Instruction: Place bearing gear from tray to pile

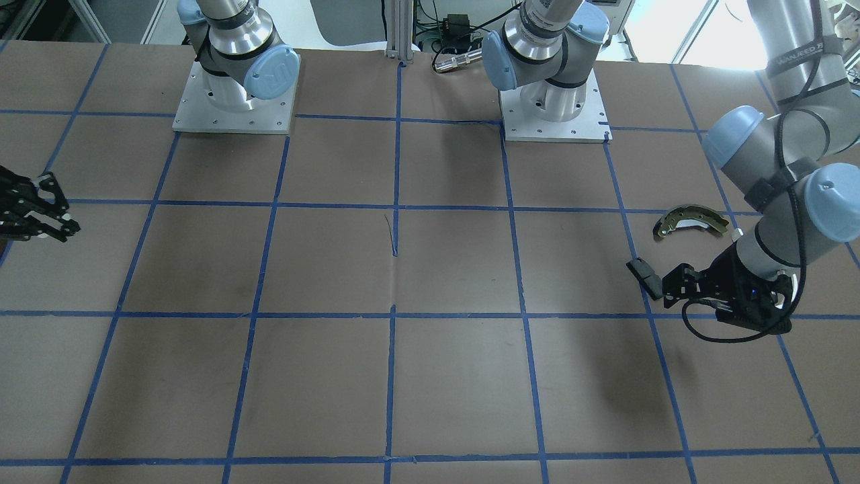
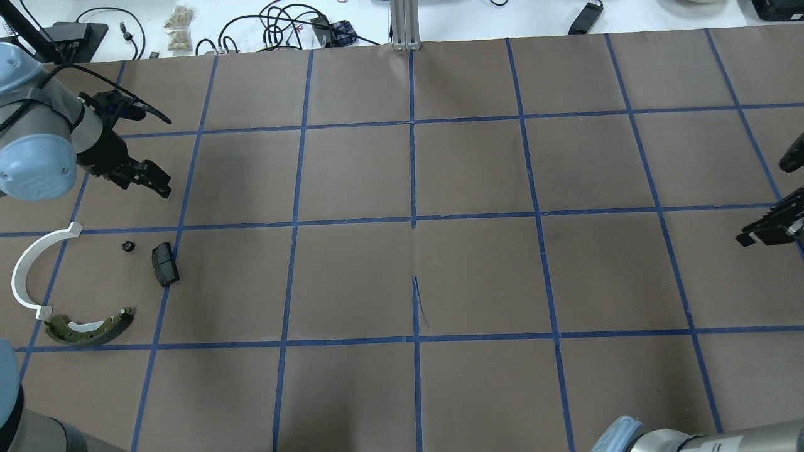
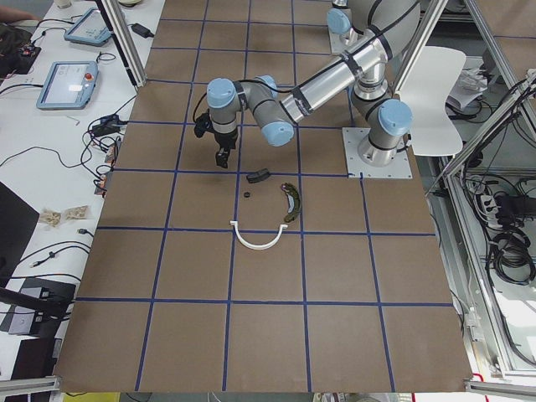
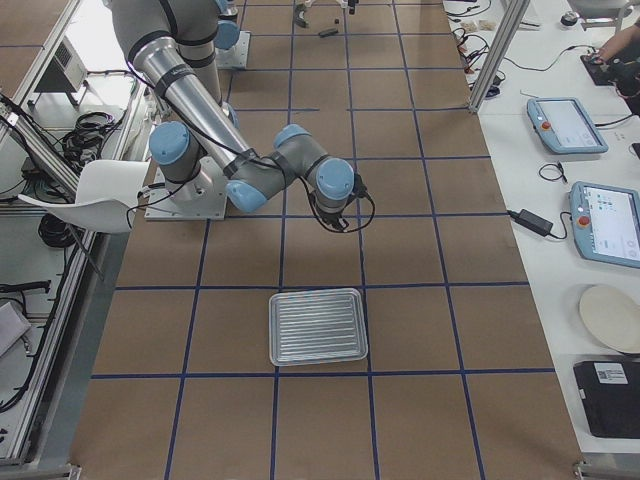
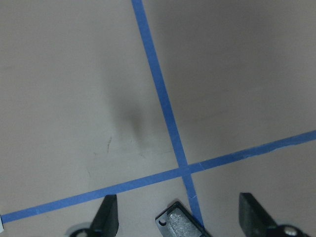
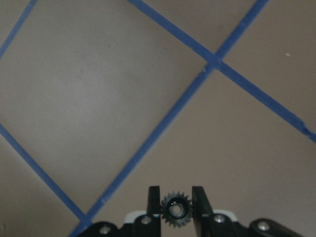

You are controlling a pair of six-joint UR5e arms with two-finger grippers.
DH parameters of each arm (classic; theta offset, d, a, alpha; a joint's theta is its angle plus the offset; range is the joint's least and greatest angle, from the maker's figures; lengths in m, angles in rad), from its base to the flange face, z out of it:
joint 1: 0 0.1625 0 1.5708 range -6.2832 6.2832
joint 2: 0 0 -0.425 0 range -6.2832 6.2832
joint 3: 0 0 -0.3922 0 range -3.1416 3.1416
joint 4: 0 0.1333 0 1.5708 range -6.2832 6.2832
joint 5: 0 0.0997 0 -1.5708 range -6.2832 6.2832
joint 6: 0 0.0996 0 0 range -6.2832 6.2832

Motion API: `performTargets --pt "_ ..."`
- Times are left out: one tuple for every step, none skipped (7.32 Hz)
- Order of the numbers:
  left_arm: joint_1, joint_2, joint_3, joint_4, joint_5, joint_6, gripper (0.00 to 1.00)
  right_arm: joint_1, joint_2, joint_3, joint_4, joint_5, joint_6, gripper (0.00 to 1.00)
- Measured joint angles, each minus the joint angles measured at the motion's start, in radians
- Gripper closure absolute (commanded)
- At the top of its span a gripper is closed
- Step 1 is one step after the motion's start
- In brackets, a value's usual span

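Note:
My right gripper [image 6: 176, 197] is shut on a small black toothed bearing gear [image 6: 176, 210], held above the brown table. It shows at the table's right edge in the overhead view [image 2: 750, 235]. The silvery tray [image 4: 272, 330] lies near it in the exterior right view and looks empty. The pile lies at the far left: olive brake shoe [image 2: 91, 326], white arc [image 2: 25, 270], black pad [image 2: 164, 263] and a small black round part [image 2: 128, 246]. My left gripper [image 2: 160, 185] is open and empty just beyond the pad [image 5: 180, 222].
Blue tape lines [image 2: 412, 220] grid the brown table. The two arm bases [image 1: 551, 107] stand on metal plates at the robot's side. Cables and small items [image 2: 282, 25] lie past the far edge.

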Motion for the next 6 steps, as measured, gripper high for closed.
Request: performTargets --pt "-0.001 -0.012 0.036 -0.026 -0.024 -0.002 0.00 0.074 -0.050 0.097 -0.107 0.026 0.157 1.00" --pt "-0.011 -0.014 0.065 -0.049 -0.049 -0.010 0.00 0.181 -0.077 0.166 -0.234 0.035 0.345 1.00" --pt "-0.044 -0.003 0.079 -0.075 -0.059 -0.044 0.00 0.318 -0.075 0.202 -0.363 0.035 0.562 1.00" --pt "-0.095 0.014 0.079 -0.099 -0.060 -0.104 0.00 0.465 -0.035 0.208 -0.489 0.031 0.798 1.00" --pt "-0.141 0.030 0.073 -0.124 -0.057 -0.161 0.00 0.594 0.030 0.187 -0.591 0.028 1.014 1.00" --pt "-0.175 0.044 0.064 -0.150 -0.054 -0.231 0.02 0.706 0.097 0.134 -0.648 0.025 1.203 1.00"
